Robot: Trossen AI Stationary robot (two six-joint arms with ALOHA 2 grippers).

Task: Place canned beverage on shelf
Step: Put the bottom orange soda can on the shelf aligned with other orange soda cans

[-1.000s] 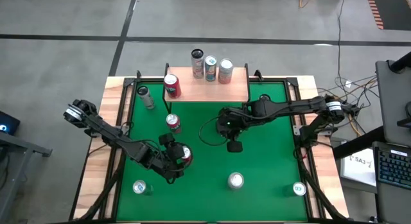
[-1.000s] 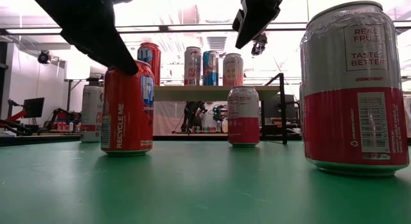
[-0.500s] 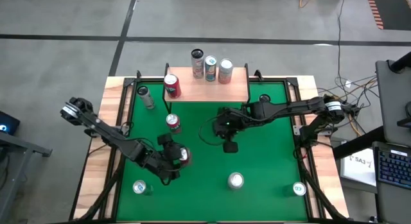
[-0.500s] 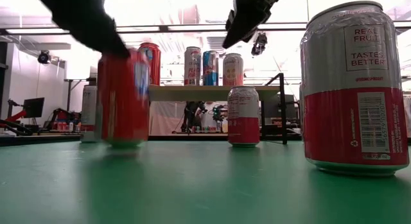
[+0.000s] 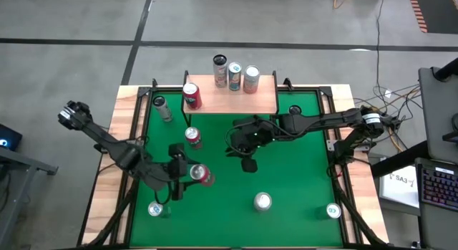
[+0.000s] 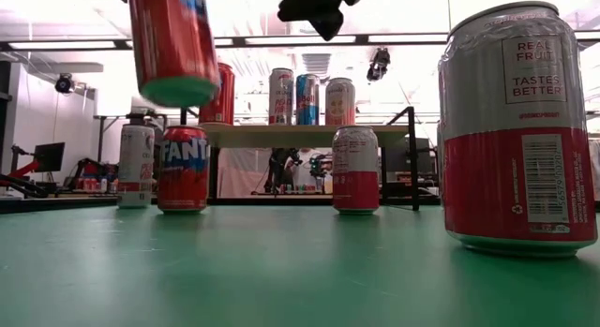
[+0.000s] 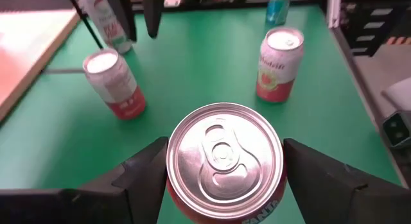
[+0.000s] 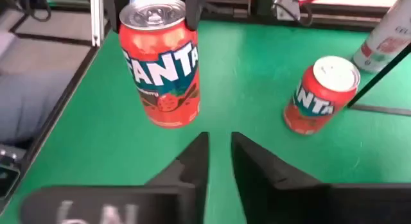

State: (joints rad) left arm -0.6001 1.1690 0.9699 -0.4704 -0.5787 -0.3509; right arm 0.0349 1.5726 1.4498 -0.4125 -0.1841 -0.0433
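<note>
**Step in hand.** Carry to the shelf. You have the can up; it is not yet placed.

**Left gripper** [image 7: 225, 176]. Its jaws stand wide and clamp the held can [image 6: 173, 46] by its sides, upright, lid up. The low view shows its base clear of the green desk [image 5: 300, 157].

**Task's thing.** The held can sits between your left jaws, in the air over the near-left part of the desk, well apart from the shelf [image 5: 229, 99].

**Right gripper** [image 8: 219, 144]. Its jaws are narrow, with only a slit between them and nothing in it. It hangs over mid-desk, and the held can shows just beyond its jaws.

**Shelf.** It has a bare wood top at the far edge of the desk, well beyond your left jaws. It carries a red can [image 5: 191, 96] on its left end and three cans [image 5: 235, 74] along the back. The front middle and right look free.

**Next move, as judged.** Raise the can above shelf height and travel forward. Pass the second Fanta can [image 5: 192, 137], which stands between your left jaws and the shelf. Then set the can down on free wood, clear of the four already there. Watch the right arm, which lies close to that path.

**Writing.**
- Held can: "FANTA", white on dark blue.
- Second can: "FANTA".
- Large near can [image 6: 516, 121] in the low view: "REAL FRUIT TASTES BETTER".
- Other labels: too small to read.
</note>
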